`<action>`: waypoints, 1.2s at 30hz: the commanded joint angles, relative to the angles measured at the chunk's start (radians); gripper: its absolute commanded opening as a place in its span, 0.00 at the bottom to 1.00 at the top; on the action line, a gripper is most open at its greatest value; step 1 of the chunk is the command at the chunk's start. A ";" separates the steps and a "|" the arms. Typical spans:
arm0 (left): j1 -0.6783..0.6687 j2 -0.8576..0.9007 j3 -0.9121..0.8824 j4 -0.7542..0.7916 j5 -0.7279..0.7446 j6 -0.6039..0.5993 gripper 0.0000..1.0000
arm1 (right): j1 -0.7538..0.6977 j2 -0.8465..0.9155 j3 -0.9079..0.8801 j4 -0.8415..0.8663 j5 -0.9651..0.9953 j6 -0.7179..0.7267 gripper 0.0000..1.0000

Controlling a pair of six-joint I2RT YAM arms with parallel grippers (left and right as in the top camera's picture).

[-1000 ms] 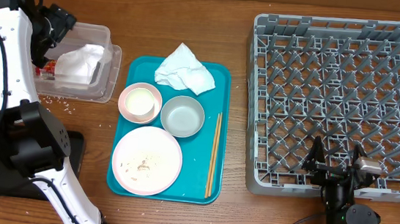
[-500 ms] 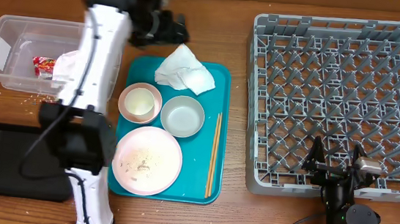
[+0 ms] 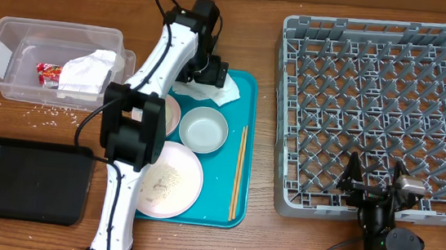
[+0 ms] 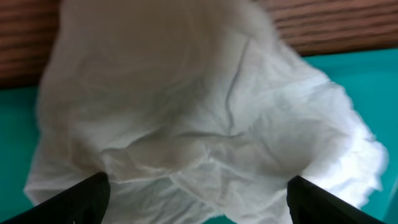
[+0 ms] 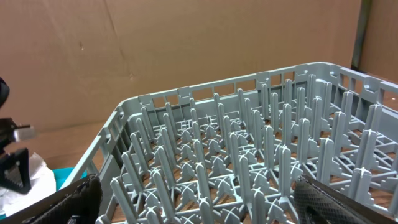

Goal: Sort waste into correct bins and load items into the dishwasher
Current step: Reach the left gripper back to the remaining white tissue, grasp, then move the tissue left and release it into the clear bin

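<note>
The left pincer (image 4: 199,198) is held wide open; nothing is gripped. Right under it, between its two fingers (image 4: 87,196), the crumpled white napkin (image 4: 205,112) is found on the teal tray (image 3: 218,192). The right pincer (image 3: 374,182), open too, is parked far away, so the left one is nearer.

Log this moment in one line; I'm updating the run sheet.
left gripper: open over crumpled white paper napkin on teal tray | right gripper: open at large grey plastic dish rack near edge

Reaches far forward with white-shelled left arm (image 3: 157,57), black two-finger left gripper (image 4: 198,199) spread wide. Holds black right gripper (image 3: 374,187) raised, fingers likewise apart.
</note>
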 commanded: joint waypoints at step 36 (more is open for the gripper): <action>0.555 -0.080 0.373 -0.273 -0.184 -0.599 0.06 | -0.006 -0.010 -0.010 0.006 0.009 -0.004 1.00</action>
